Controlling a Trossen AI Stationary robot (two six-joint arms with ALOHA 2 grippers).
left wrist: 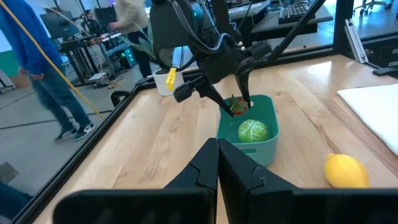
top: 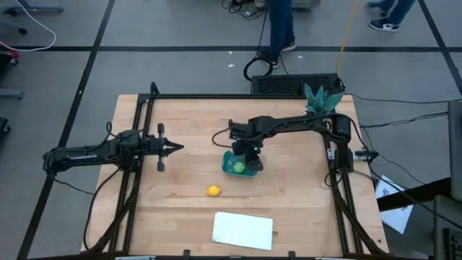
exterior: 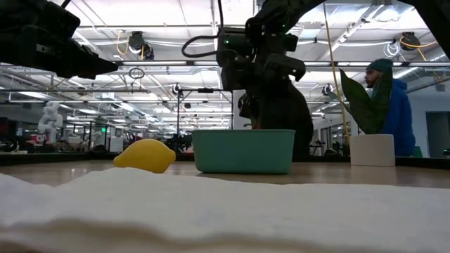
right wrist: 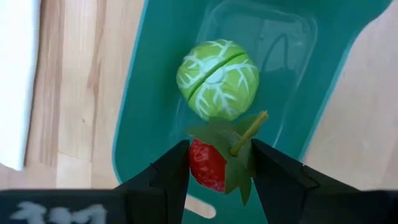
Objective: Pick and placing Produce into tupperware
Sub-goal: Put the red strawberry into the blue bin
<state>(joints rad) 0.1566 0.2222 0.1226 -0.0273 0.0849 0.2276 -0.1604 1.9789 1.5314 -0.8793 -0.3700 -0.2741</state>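
Observation:
The teal tupperware tub (top: 232, 156) stands near the table's middle, with the light-green ball (right wrist: 217, 79) lying on its floor. My right gripper (right wrist: 214, 155) reaches down over the tub from the right and is shut on the red strawberry piece (right wrist: 208, 167), just beside the ball. The yellow lemon (top: 214, 191) lies on the wood nearer the front edge, left of the tub. My left gripper (top: 173, 148) hovers shut over the table's left half, pointing toward the tub and touching nothing. My right gripper pinches the strawberry's red body (right wrist: 200, 163) between its two fingers, which come from above and point down into the tub. The green leaves and stem (right wrist: 247, 134) stick out between the fingers toward the ball. I cannot tell whether the piece touches the tub's floor.
A flat white sheet (top: 243, 230) lies near the front edge. A teal-leaved plant in a white pot (top: 323, 99) stands at the far right corner. Bare wood lies between my left gripper and the tub. A person (exterior: 390, 105) stands beyond the table.

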